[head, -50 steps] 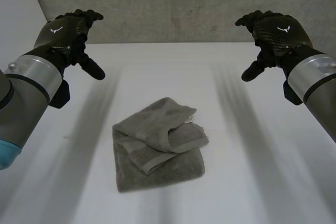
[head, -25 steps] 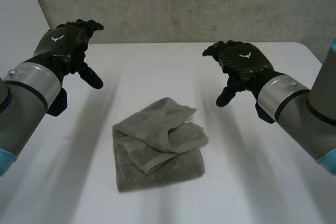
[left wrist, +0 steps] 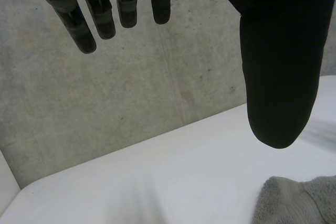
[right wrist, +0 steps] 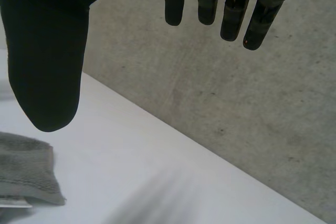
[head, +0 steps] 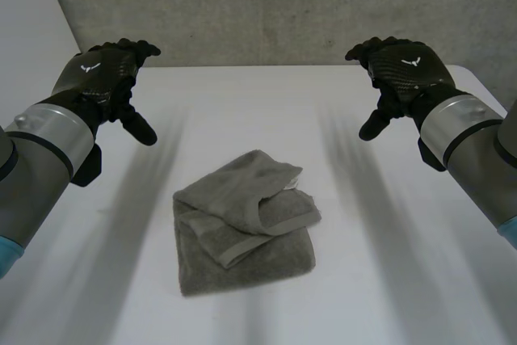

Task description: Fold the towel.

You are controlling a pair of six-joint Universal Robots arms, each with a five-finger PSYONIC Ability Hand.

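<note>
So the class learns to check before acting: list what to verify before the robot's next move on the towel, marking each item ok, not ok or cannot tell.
1. Left hand open and empty: ok.
2. Right hand open and empty: ok.
3. Both hands apart from the towel, held above the table: ok.
4. Towel wholly on the table, between the two arms: ok.
5. Fold neat: not ok; the top layers lie rumpled and askew.
6. Which edge is the free one to grasp: cannot tell.
</note>
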